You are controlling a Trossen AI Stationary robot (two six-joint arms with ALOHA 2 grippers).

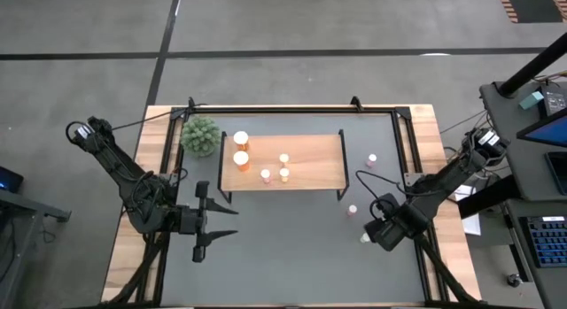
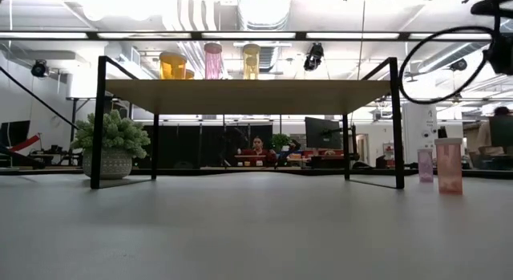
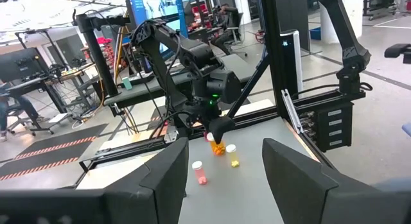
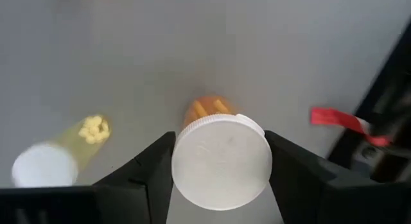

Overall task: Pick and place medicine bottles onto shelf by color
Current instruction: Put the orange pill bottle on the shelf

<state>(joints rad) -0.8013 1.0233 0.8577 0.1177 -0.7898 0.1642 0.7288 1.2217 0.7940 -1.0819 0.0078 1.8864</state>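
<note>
Right gripper (image 4: 221,163), at table's 4 o'clock, clamps the white cap of an upright orange bottle (image 4: 207,108); shelf (image 1: 310,163) lies toward 11. Left gripper (image 3: 221,163) open, empty.

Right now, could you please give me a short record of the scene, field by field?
left claw: open, idle, near the table's left side
right claw: shut on an orange bottle, right of the shelf
shelf: two orange bottles, two yellow, one pink
table: two pink bottles right of the shelf
plant: by the shelf's left end
</note>
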